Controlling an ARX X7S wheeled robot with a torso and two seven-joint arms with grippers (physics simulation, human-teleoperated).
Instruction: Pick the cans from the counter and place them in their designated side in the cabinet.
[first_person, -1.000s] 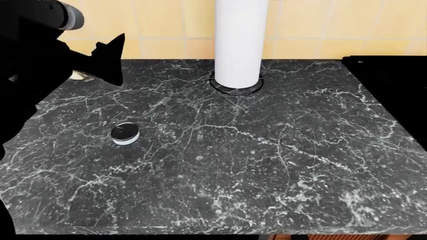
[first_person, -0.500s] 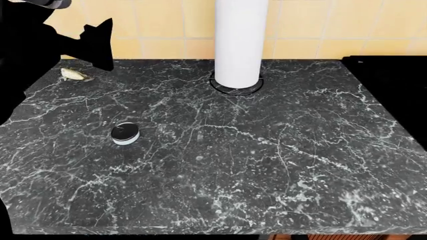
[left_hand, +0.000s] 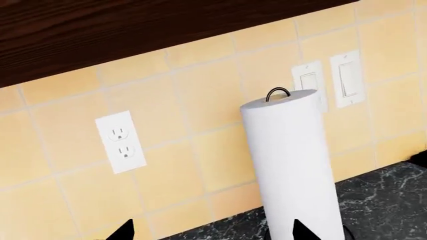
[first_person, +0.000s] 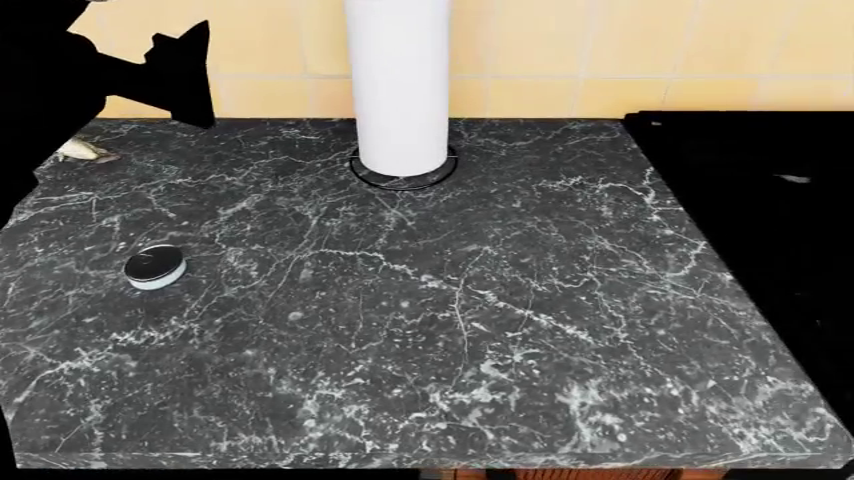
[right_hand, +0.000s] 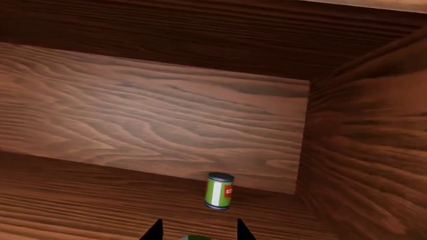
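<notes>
Between your right end effector (right_hand: 198, 234)'s spread tips sits something green, grip unclear; just beyond stands the green can (right_hand: 219, 190) in the cabinet (right_hand: 160, 115) corner. Your left end effector (left_hand: 210, 231), spread, faces the paper towel roll (left_hand: 293, 165). The white can (first_person: 156, 267) waits on the table (first_person: 481, 320).

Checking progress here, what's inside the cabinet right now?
One green-labelled can stands upright on the cabinet's wooden floor near the back corner. A green sliver shows between the right gripper fingertips; what it is cannot be told.
</notes>
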